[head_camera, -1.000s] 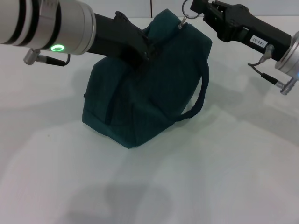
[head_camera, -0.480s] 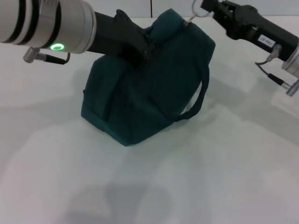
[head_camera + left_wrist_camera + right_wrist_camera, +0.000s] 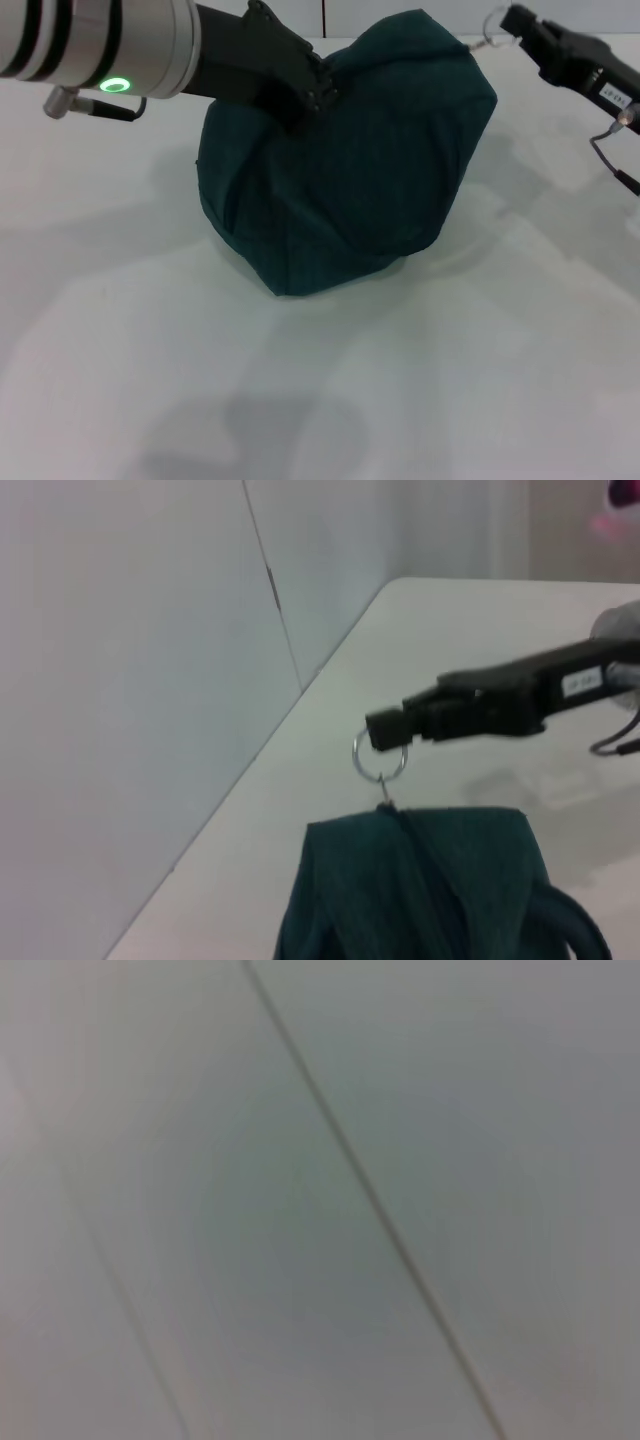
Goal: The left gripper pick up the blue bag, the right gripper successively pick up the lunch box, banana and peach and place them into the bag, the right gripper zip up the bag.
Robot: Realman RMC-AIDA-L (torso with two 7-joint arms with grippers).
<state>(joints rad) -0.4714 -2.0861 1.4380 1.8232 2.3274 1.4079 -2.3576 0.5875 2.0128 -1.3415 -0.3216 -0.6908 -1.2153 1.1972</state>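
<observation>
The blue bag [image 3: 350, 190] stands on the white table [image 3: 300, 400], bulging and leaning toward the right. My left gripper [image 3: 310, 95] presses into the fabric at the bag's top left and is shut on it. My right gripper [image 3: 515, 22] is at the bag's upper right corner, shut on the ring zip pull [image 3: 490, 42]. The left wrist view shows the ring zip pull [image 3: 380, 760] caught at the tip of the right gripper [image 3: 385, 730] above the closed top of the bag [image 3: 420, 880]. The lunch box, banana and peach are out of view.
A pale wall with a dark vertical seam [image 3: 323, 15] stands right behind the bag. The right wrist view shows only the blank wall and a dark seam line [image 3: 370, 1200]. Bare table [image 3: 120, 330] spreads in front of and beside the bag.
My right gripper has moved right and back with the ring zip pull. The bag's top followed, swelling and leaning right. The handle loop on its right side no longer shows.
</observation>
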